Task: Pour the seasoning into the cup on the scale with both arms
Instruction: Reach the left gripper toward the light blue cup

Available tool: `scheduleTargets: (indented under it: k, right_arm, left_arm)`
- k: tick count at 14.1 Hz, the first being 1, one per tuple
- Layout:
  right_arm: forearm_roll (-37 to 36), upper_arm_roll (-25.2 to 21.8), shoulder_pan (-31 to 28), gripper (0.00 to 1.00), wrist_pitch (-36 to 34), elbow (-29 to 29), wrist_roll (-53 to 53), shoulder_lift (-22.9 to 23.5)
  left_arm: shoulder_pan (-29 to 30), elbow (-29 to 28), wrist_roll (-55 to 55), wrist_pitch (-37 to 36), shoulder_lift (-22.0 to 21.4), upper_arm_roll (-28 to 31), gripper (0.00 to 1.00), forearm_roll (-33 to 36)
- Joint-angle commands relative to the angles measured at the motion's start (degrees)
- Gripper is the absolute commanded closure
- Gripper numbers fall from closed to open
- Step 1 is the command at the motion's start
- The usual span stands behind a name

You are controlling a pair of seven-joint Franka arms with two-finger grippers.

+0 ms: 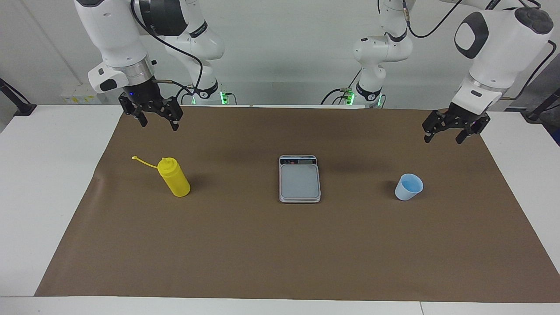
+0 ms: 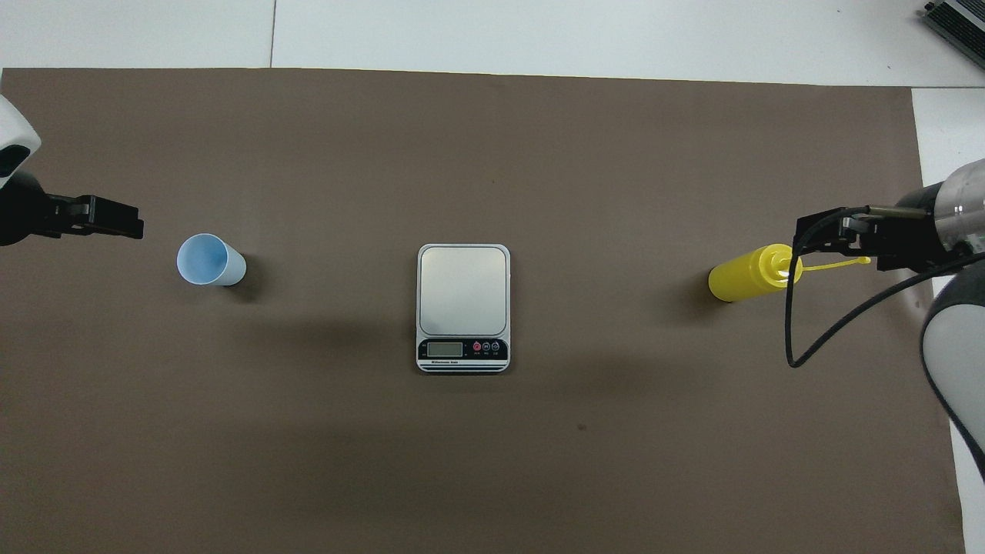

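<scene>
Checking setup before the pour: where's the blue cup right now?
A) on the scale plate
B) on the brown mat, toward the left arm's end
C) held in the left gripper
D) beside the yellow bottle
B: the cup stands upright on the brown mat, apart from the scale, with the open left gripper in the air above the mat, not touching it.

Facing view, desk (image 1: 52, 197) with mat (image 1: 280, 253) laid over it:
- Scale (image 1: 299, 183): centre of frame, on the mat, nothing on its plate.
- Seasoning (image 1: 174, 177): left of centre, upright on the mat.
- Cup (image 1: 409, 187): right of centre, upright on the mat.
- All three in one row, well apart.
</scene>
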Motion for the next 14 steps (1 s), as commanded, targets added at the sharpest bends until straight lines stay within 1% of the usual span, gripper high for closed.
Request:
scheduleTargets:
  k: [1, 3, 5, 7, 9, 12, 14]
  right_arm:
    - [0.1, 0.4, -0.4, 0.0, 1.1, -1.0, 0.7, -0.4]
    - [0.1, 0.4, -0.4, 0.0, 1.1, -1.0, 0.6, -0.4]
    - [0.1, 0.4, -0.4, 0.0, 1.1, -1.0, 0.6, -0.4]
    - [0.1, 0.4, -0.4, 0.0, 1.1, -1.0, 0.7, -0.4]
    - [0.1, 0.4, -0.4, 0.0, 1.1, -1.0, 0.7, -0.4]
    - [0.1, 0.4, -0.4, 0.0, 1.1, -1.0, 0.7, -0.4]
    - [0.1, 0.4, -0.4, 0.0, 1.1, -1.0, 0.7, -0.4]
  left_arm:
    - [1.5, -1.3, -0.3, 6.2, 4.1, -0.2, 0.0, -0.4]
    - [2.1, -6.4, -0.5, 12.1, 4.4, -0.2, 0.0, -0.4]
    - [2.4, -11.8, -0.6, 17.1, 3.4, -0.1, 0.0, -0.4]
    - [2.5, -14.1, -1.1, 20.2, 3.8, -0.1, 0.0, -0.5]
    - [2.5, -15.4, -3.0, 22.8, 5.3, -0.1, 0.0, -0.6]
    - [2.5, -17.7, -3.2, 25.7, 7.3, -0.2, 0.0, -0.6]
    - [2.7, -18.9, -4.7, 26.0, 7.4, -0.2, 0.0, -0.8]
